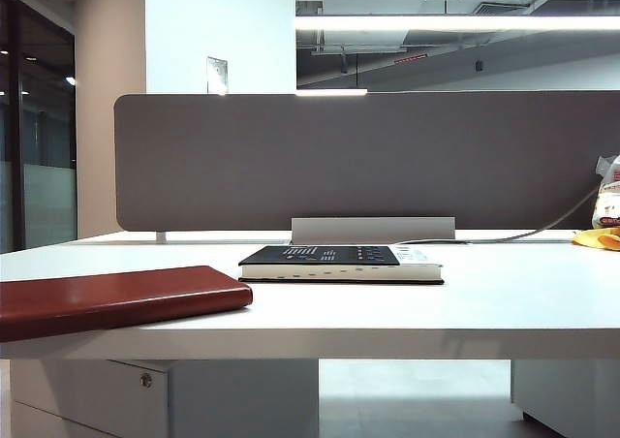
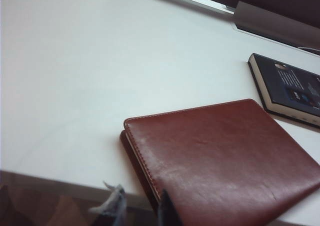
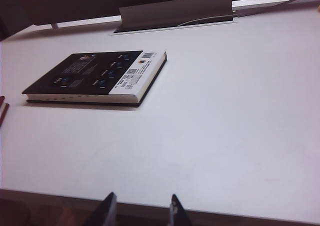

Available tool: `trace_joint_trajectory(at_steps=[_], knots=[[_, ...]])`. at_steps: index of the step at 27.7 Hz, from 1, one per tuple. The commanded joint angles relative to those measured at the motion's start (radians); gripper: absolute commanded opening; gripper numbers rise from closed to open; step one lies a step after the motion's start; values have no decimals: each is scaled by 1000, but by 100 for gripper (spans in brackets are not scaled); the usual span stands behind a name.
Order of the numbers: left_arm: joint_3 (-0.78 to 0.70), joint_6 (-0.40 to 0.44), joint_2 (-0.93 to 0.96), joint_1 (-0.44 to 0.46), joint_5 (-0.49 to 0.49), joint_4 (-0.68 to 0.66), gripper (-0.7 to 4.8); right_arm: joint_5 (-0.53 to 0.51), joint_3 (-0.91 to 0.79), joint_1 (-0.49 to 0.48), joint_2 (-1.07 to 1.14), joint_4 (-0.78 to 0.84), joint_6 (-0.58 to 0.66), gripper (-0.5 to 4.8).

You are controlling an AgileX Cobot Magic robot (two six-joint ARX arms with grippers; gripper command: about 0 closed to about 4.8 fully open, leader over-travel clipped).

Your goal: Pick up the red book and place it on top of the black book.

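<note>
Red book (image 2: 220, 158) flat on the white table (image 1: 504, 302), long axis running along the near edge, one end overhanging it, close to black book (image 1: 339, 263). Bare table between them. My left gripper (image 2: 137, 206) hangs near the red book's corner, fingers apart, holding nothing; right gripper (image 3: 140, 208) released off the table's front edge

1. Books on white table (image 1: 504, 302): two. One red book (image 1: 116, 300), near front edge, left of black book; one black book (image 1: 339, 263), nearer the partition.
2. Grey partition screens (image 1: 368, 157) behind black book: one.
3. Cable-tray covers (image 1: 373, 230) directly behind black book: one.
4. Grippers: two, left gripper (image 2: 137, 208) and right gripper (image 3: 140, 211), both at front table edge.
5. Yellow items (image 1: 596, 238) far right of black book: one.
</note>
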Motion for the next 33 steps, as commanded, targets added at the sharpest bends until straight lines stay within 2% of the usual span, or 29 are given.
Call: trace_joint_trajectory(at_steps=[1, 4, 8, 11, 14, 20, 21, 22, 33], knots=[[0, -2, 5, -2, 19, -16, 88, -11, 7, 6, 0, 12, 57, 140], [0, -2, 5, -2, 19, -16, 88, -62, 15, 28, 0, 13, 94, 140], [0, -2, 5, -2, 19, -16, 88, -111, 18, 113, 0, 8, 95, 131], [0, -2, 5, -2, 19, -16, 74, -107, 18, 181, 0, -3, 95, 53], [0, -2, 5, -2, 19, -16, 74, -69, 18, 213, 1, -41, 95, 49], [0, -3, 5, -2, 28, -16, 47, -20, 18, 213, 0, -29, 94, 49], [0, -9, 6, -2, 47, -16, 15, -20, 18, 213, 0, -29, 94, 48], [0, -23, 8, -2, 56, -14, 7, -20, 18, 213, 0, -29, 94, 48], [1, -62, 48, -2, 91, -14, -3, 5, 18, 213, 0, -31, 93, 49]])
